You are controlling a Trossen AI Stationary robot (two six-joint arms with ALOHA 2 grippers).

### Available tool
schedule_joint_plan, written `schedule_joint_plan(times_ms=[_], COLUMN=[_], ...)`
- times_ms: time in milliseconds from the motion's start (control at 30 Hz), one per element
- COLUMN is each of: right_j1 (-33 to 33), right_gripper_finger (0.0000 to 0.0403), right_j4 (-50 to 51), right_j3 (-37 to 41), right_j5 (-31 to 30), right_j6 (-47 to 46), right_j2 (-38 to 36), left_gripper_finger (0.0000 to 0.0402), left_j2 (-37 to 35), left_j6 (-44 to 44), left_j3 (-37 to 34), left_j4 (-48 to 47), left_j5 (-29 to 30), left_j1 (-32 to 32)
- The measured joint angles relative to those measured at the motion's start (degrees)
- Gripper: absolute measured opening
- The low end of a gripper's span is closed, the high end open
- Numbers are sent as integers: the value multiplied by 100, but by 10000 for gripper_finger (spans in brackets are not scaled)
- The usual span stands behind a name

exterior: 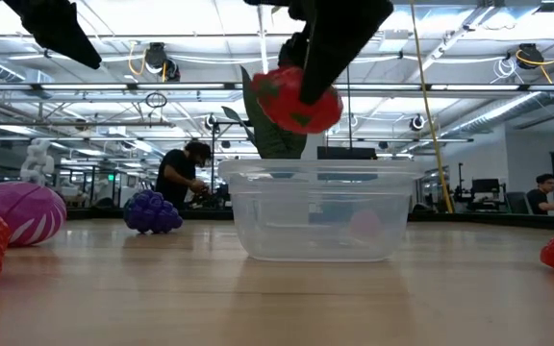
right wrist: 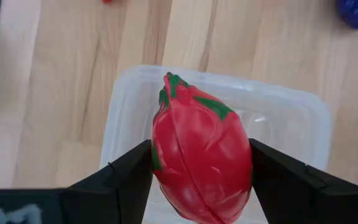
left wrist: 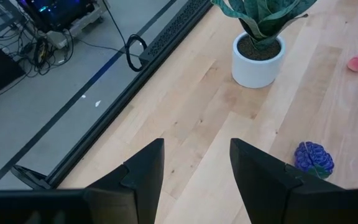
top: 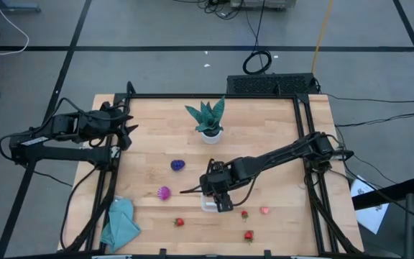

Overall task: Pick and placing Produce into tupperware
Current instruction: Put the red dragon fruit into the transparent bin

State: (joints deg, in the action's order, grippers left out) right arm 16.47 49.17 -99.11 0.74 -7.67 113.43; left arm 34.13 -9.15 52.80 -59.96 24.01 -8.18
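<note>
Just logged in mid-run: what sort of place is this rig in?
Probably a large robotics lab or workshop: open ceiling with pipes and strip lights, people at workstations, and cables on the floor beyond the wooden table.

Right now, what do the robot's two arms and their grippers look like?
Both arms are dark, nearly black, built of slim jointed links with black cables running alongside. The left gripper has two flat, matte black fingers with angular, wedge-shaped tips. The right gripper has the same blocky black fingers with squared inner faces. White markings show on both.
</note>
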Motion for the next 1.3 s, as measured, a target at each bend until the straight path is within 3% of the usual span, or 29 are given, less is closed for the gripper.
schedule_joint_plan(times_ms=[1300], right_j1=[-274], right_gripper_finger=[235], right_j4=[-999], right_j3=[1073], right_j5=[467], right_j6=[-25], right_j2=[24], left_gripper_finger=[186], left_j2=[0], left_j6=[-7], left_j3=[2], left_j4=[-2], left_j5=[-2], left_j1=[-1])
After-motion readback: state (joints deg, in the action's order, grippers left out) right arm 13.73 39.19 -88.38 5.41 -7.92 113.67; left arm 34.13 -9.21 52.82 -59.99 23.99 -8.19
